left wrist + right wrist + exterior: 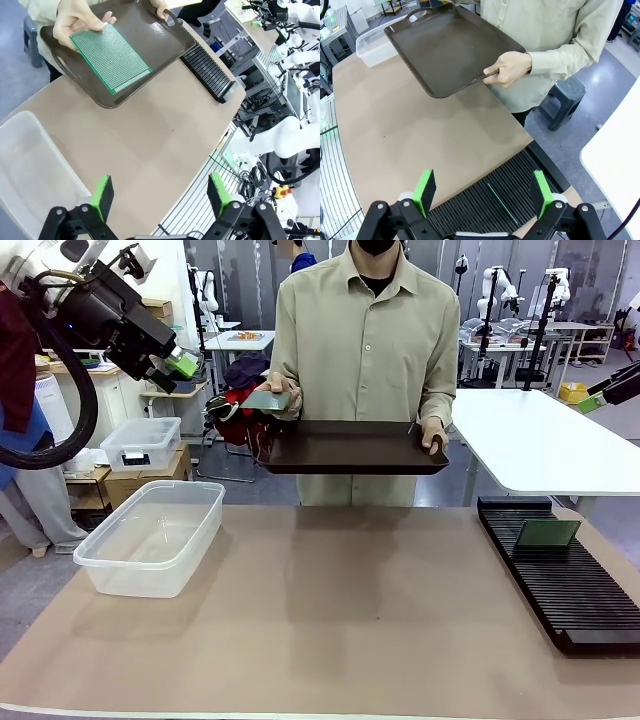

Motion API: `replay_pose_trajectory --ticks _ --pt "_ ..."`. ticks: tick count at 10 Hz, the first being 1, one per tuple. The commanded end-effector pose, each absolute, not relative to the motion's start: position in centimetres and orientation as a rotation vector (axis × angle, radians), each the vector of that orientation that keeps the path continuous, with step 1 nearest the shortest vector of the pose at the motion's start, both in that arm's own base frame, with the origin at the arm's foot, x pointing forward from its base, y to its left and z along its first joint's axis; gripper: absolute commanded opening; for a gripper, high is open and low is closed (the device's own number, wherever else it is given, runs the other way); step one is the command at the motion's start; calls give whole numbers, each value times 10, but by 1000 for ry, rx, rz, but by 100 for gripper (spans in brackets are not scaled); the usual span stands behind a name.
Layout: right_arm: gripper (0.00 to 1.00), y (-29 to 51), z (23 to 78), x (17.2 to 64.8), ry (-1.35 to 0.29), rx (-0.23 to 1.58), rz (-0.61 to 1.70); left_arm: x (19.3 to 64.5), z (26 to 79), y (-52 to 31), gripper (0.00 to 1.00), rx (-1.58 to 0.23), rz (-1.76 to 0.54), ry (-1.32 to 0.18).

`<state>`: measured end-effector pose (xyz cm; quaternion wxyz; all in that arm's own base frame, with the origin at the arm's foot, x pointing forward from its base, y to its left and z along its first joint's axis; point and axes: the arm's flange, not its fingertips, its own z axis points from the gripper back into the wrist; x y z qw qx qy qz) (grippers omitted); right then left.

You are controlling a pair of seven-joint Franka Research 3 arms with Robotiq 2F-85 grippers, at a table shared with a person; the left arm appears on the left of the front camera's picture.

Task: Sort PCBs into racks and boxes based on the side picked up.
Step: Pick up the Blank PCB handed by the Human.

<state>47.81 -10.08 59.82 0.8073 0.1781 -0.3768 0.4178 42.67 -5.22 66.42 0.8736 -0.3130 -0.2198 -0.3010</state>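
Note:
A person across the table holds one green PCB (pixel 265 400) (pixel 110 56) flat in one hand, over the edge of a dark brown tray (pixel 350 450). A second PCB (pixel 545 533) stands upright in a slot of the black ribbed rack (pixel 570 590) at the table's right; from above it is a thin green line (pixel 502 197). The clear box (pixel 150 535) lies at the table's left with nothing in it. My left gripper (pixel 178 370) (pixel 160 195) hangs open, high at the left. My right gripper (pixel 597 400) (pixel 482 192) is open above the rack (pixel 485 200).
The person grips the tray (pixel 150 35) (pixel 450 45) by one handle, level above the table's far edge. A smaller lidded clear box (pixel 140 443) sits on cartons behind the left side. A white table (pixel 540 440) stands at the back right.

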Motion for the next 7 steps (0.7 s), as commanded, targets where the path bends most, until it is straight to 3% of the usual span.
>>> replay_pose_trajectory --ticks 1,7 --pt "100 -99 597 480 -802 380 893 439 665 -46 100 -860 -501 -391" --pt "100 -99 597 480 -802 380 893 512 591 -35 100 -1116 -134 -229"
